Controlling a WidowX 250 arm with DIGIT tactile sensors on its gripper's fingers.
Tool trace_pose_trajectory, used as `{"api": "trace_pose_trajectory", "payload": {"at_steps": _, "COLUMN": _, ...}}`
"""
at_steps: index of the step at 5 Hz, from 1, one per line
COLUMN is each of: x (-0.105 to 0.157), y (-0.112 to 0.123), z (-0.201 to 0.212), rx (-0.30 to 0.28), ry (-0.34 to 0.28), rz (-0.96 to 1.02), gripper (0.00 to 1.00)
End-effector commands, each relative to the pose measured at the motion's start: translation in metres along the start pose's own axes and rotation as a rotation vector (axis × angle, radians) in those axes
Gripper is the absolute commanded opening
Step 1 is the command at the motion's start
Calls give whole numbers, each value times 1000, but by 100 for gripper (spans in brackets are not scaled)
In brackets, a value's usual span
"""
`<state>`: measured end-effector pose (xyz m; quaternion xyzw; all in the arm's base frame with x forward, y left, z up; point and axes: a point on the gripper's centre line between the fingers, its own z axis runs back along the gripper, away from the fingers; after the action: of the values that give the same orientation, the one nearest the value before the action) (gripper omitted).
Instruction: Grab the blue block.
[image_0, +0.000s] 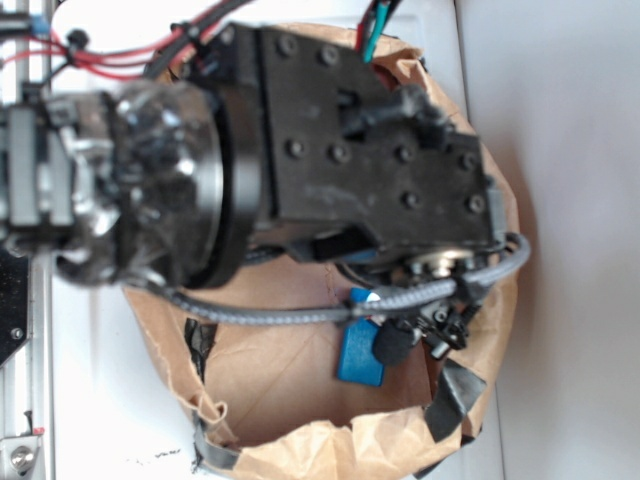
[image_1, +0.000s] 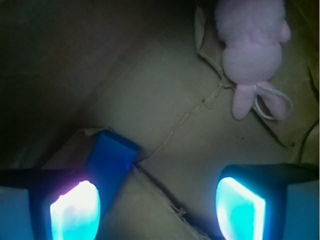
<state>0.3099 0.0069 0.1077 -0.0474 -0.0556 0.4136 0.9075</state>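
Brown paper bag (image_0: 300, 400), its rim rolled down, sat on a white table (image_0: 570, 200) with the robot arm (image_0: 330, 140) reaching into it. On the bag's creased floor lay the blue block (image_1: 111, 159), just beside the left finger (image_1: 75, 210) of the gripper (image_1: 157, 207) and perhaps touching it; the glare made contact hard to judge. The jaws stood wide apart, holding nothing. A pink plush bunny (image_1: 252, 50) lay well apart from the block, near the far fold of the paper.
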Motion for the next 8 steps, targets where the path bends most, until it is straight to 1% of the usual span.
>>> {"api": "trace_pose_trajectory", "payload": {"at_steps": 1, "x": 9, "y": -7, "z": 14, "rx": -37, "ry": -35, "rz": 8, "gripper": 100}}
{"api": "trace_pose_trajectory", "payload": {"at_steps": 3, "x": 9, "y": -7, "z": 14, "rx": -37, "ry": -35, "rz": 8, "gripper": 100}}
{"api": "trace_pose_trajectory", "payload": {"at_steps": 4, "x": 1, "y": 0, "z": 14, "rx": -62, "ry": -84, "rz": 5, "gripper": 100}}
{"api": "trace_pose_trajectory", "payload": {"at_steps": 5, "x": -3, "y": -7, "z": 7, "rx": -83, "ry": -87, "rz": 51, "gripper": 100}}
{"api": "trace_pose_trajectory", "payload": {"at_steps": 6, "x": -4, "y": -10, "z": 9, "rx": -121, "ry": -85, "rz": 103, "gripper": 100}}
{"api": "trace_pose_trajectory", "payload": {"at_steps": 8, "x": -9, "y": -14, "z": 5, "rx": -152, "ry": -100, "rz": 206, "gripper": 100}}
